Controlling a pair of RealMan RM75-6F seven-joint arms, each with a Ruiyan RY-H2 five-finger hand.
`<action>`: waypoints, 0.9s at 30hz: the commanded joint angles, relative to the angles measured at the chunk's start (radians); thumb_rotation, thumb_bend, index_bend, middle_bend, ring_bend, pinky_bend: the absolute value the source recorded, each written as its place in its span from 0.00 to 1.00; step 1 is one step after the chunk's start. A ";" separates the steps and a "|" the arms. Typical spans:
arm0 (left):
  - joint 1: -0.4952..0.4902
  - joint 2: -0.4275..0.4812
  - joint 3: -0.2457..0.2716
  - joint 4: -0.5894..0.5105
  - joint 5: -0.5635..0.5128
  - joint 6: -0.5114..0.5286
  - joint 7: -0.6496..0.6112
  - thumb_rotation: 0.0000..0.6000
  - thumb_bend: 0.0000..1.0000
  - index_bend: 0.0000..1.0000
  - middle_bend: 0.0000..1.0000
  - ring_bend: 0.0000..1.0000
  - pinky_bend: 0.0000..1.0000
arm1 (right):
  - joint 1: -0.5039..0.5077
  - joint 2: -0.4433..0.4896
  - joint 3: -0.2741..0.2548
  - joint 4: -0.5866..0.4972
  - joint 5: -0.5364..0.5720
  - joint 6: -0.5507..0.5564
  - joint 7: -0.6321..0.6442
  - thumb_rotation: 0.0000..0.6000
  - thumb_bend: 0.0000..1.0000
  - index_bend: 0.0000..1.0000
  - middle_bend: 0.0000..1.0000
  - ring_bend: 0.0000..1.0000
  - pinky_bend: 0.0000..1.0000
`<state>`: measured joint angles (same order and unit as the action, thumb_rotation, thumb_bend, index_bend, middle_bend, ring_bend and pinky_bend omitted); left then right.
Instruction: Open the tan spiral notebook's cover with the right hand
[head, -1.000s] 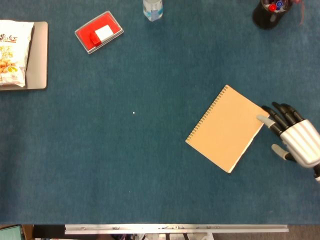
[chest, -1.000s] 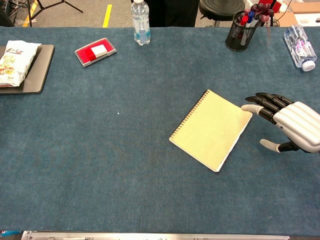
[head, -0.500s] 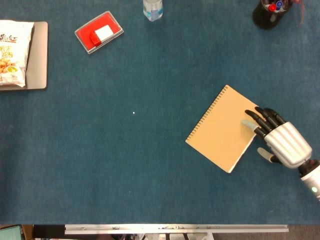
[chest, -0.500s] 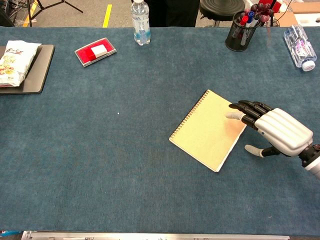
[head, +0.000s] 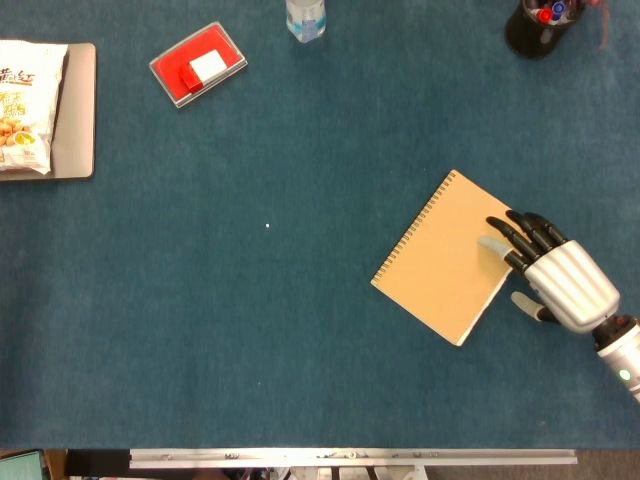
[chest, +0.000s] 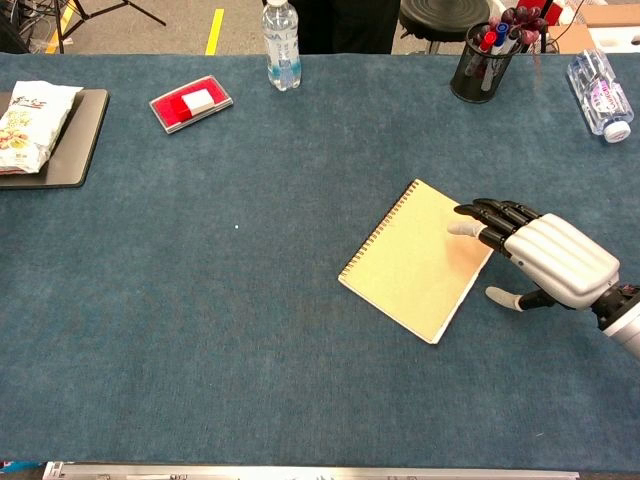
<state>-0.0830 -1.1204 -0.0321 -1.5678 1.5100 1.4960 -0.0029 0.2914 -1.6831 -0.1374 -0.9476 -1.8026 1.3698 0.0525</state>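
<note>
Fingers (head: 512, 232) of right robot hand (head: 555, 278) now overlap closed notebook (head: 450, 257).

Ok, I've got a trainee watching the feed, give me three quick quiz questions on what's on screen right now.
1. True or false: the notebook cover is already open.
2. Which hand is over the notebook: A left, B right?
3. Fill in: the notebook's spiral runs along its upper-____ edge in the head view.

Key: 1 false, it lies closed and flat. 2 B, fingertips over its right edge. 3 left.
</note>
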 joint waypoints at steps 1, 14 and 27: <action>0.000 0.000 0.000 0.000 0.000 0.000 0.000 1.00 0.22 0.38 0.28 0.26 0.46 | 0.002 -0.003 0.001 0.002 0.003 -0.001 0.002 1.00 0.21 0.17 0.08 0.02 0.13; 0.002 0.002 0.000 -0.002 -0.001 0.001 -0.001 1.00 0.22 0.38 0.28 0.26 0.46 | 0.009 -0.023 -0.004 0.027 0.011 -0.006 0.009 1.00 0.21 0.17 0.08 0.02 0.13; 0.003 0.004 -0.001 -0.005 -0.003 0.000 -0.001 1.00 0.22 0.38 0.28 0.26 0.46 | 0.019 -0.042 0.002 0.048 0.025 -0.012 0.018 1.00 0.22 0.17 0.08 0.02 0.13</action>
<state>-0.0795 -1.1159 -0.0328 -1.5733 1.5066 1.4966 -0.0035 0.3100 -1.7251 -0.1353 -0.9002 -1.7781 1.3584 0.0704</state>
